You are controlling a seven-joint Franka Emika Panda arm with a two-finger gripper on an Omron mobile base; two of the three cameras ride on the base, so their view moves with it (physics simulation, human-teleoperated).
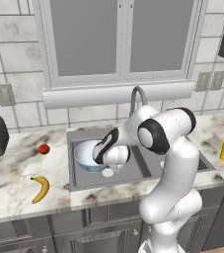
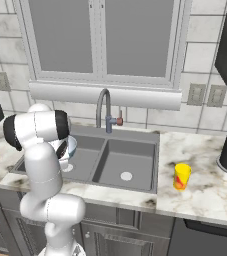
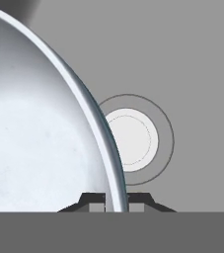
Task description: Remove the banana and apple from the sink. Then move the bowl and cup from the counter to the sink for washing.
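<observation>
Bowl (image 1: 88, 155): wide, pale inside, blue-grey outside. Held over the left basin of the sink (image 1: 143, 170), tilted, its base apparently not yet resting on the basin floor. Rim passes between the fingertips in the hand view, with the white drain (image 3: 131, 140) showing just beyond it.

Gripper (image 3: 116, 203): clamped on the bowl's rim, jaws nearly together on the thin wall.

Handling note: a rim pinch on a wide dish is lopsided, so lower straight and slowly until the base seats flat on the basin floor, then part the jaws and lift clear without dragging the rim. Keep the bowl off the divider and away from the faucet (image 2: 104, 107).

Banana (image 1: 41, 188): on the counter (image 1: 10, 188), left of the sink. Out; done.

Apple (image 1: 44, 148): on the counter, behind the banana. Out; done.

Cup (image 2: 181, 176): yellow, upright on the counter right of the sink, well apart from the arm. Pending; next item after the bowl.
</observation>
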